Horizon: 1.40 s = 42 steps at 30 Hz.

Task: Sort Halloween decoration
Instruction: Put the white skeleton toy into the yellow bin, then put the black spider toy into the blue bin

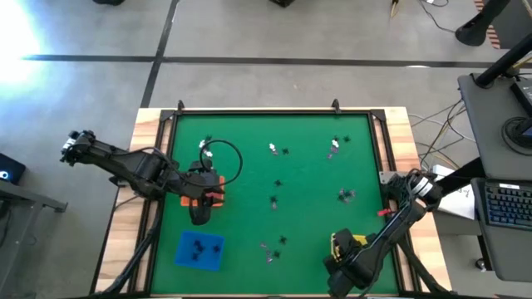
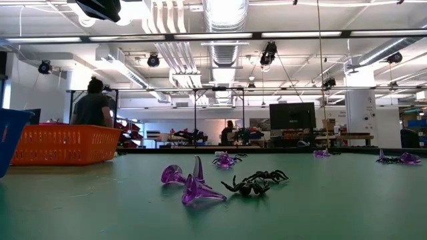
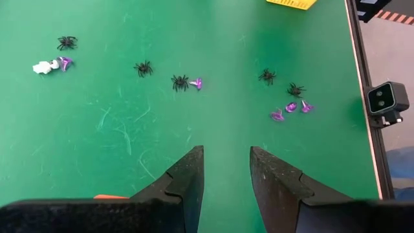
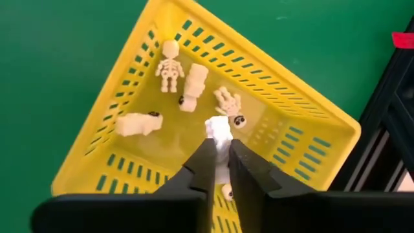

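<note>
Over the yellow tray: your right hand hangs directly above the yellow tray, fingers nearly together with a white trinket pinched at their tips; it looks about to drop, though you can't quite tell whether the grip has let go yet.
Tray contents: several white skeleton pieces already lie on its floor, right under the held one.
Key relation: straight down, so the piece only needs releasing, no sideways travel.
Left hand: your left hand hovers by the orange tray, fingers parted and holding nothing.
Ahead of the left hand: black spiders and purple pieces lie scattered on the green table, well apart from its fingertips.
Nearer arm: the purple and black pair near the table's front edge sits between both arms, arguably closer to your right.
Blue tray: the blue tray holds black pieces.
</note>
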Each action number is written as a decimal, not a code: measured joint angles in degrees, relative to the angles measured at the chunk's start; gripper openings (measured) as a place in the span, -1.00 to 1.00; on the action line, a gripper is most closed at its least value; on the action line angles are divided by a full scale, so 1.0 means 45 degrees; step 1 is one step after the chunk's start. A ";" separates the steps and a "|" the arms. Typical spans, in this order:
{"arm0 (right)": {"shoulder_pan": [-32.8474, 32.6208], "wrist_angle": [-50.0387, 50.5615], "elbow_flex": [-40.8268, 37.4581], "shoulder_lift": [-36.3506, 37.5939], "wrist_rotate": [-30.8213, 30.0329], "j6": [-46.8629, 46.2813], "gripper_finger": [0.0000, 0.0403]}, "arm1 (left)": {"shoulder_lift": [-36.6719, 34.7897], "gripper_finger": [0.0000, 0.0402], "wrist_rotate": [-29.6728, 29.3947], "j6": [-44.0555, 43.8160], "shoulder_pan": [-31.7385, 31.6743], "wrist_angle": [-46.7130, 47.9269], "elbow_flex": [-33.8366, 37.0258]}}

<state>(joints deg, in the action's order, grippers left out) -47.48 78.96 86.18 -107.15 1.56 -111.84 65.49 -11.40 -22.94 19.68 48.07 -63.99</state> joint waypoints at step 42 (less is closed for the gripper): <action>0.5249 -0.0053 0.1504 0.5168 -0.8674 1.0323 -0.47 | 0.0021 -0.29 -0.2297 -0.2233 -0.8254 0.2599 0.0617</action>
<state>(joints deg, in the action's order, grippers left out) -23.86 78.72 92.95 -83.90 -37.47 -65.39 65.59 -21.73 -32.99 -17.46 59.77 -61.21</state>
